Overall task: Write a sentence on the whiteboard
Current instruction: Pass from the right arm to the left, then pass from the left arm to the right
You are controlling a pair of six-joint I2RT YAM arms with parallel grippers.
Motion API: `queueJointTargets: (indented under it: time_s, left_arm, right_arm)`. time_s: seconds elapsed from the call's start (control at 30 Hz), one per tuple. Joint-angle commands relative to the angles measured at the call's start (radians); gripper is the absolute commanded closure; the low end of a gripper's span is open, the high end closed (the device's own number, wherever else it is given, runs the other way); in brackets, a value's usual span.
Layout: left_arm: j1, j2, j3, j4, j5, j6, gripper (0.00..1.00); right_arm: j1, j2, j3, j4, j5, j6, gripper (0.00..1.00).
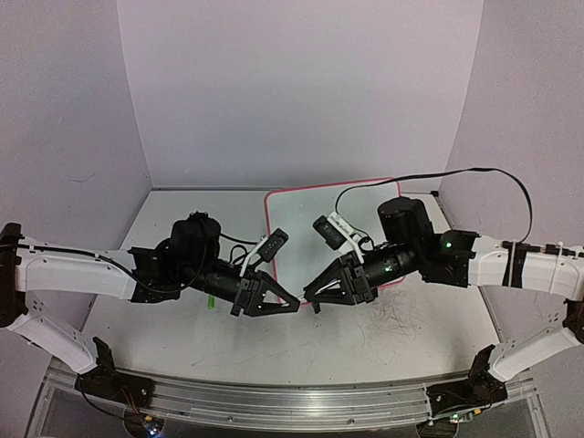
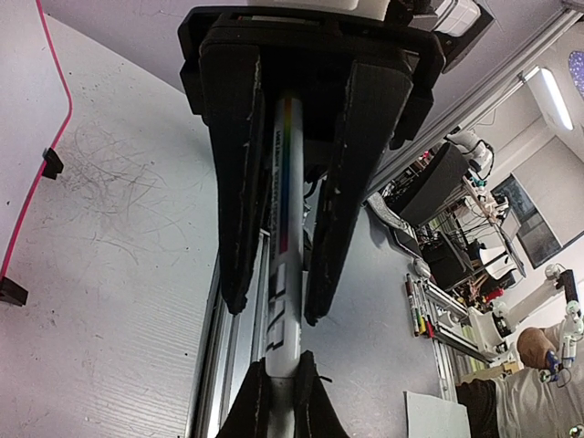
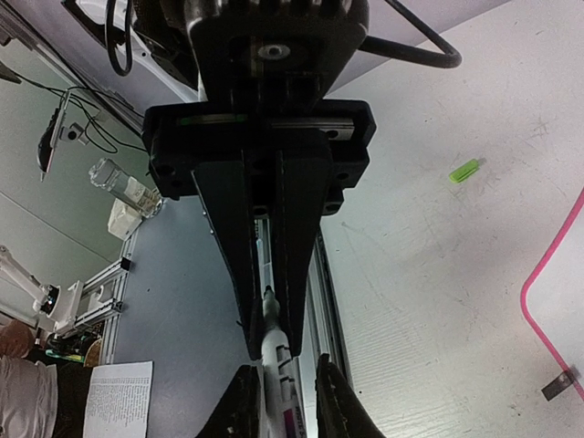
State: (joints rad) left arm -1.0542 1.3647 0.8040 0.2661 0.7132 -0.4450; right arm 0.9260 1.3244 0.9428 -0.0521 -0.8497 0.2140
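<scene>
The whiteboard [image 1: 306,205], white with a pink rim, lies at the back centre; no writing shows on its visible part. Its rim also shows in the left wrist view [image 2: 57,137] and the right wrist view [image 3: 547,283]. My two grippers meet tip to tip in front of it. A white marker [image 2: 285,228] with a rainbow stripe runs between both. My left gripper is shut on the marker's [image 3: 278,365] nib end. My right gripper straddles the barrel with its jaws apart, a gap showing beside the marker. In the top view the left gripper [image 1: 294,308] and right gripper [image 1: 311,297] nearly touch.
A small green cap [image 3: 464,170] lies on the scribbled grey tabletop, left of the grippers in the top view [image 1: 211,301]. Black clip feet [image 2: 52,164] hold the board's edge. The aluminium rail [image 1: 292,401] runs along the near table edge.
</scene>
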Motion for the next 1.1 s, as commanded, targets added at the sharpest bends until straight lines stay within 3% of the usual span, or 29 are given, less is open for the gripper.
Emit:
queueJointTargets:
  time_s: [0.0, 0.1, 0.27, 0.47, 0.53, 0.67, 0.8, 1.07]
  left_arm:
    - [-0.006, -0.025, 0.03, 0.064, -0.015, 0.002, 1.0]
    - [-0.006, -0.026, 0.03, 0.065, -0.015, 0.0, 1.0]
    - [-0.006, -0.024, 0.028, 0.066, -0.018, 0.0, 1.0]
    - [-0.006, -0.046, 0.019, 0.067, -0.061, -0.007, 0.99]
    - [-0.006, -0.061, 0.011, 0.066, -0.09, -0.011, 0.89]
    - [-0.006, -0.105, -0.013, 0.066, -0.155, -0.015, 0.57]
    - [-0.005, -0.153, -0.036, 0.065, -0.22, -0.02, 0.35]
    - [0.015, -0.252, -0.107, 0.065, -0.423, -0.067, 0.22]
  right_arm:
    - [0.009, 0.01, 0.037, 0.044, -0.005, 0.007, 0.77]
    - [0.01, 0.01, 0.033, 0.044, -0.01, 0.01, 0.83]
    - [0.01, 0.006, 0.031, 0.081, -0.028, 0.012, 1.0]
    - [0.009, -0.016, 0.022, 0.089, 0.005, 0.012, 1.0]
    - [0.009, -0.03, 0.016, 0.088, 0.039, 0.012, 1.0]
    - [0.01, -0.076, 0.001, 0.085, 0.15, 0.014, 1.0]
    - [0.009, -0.147, -0.026, 0.081, 0.33, 0.025, 1.0]
    - [0.008, -0.315, -0.097, 0.088, 0.701, 0.084, 1.0]
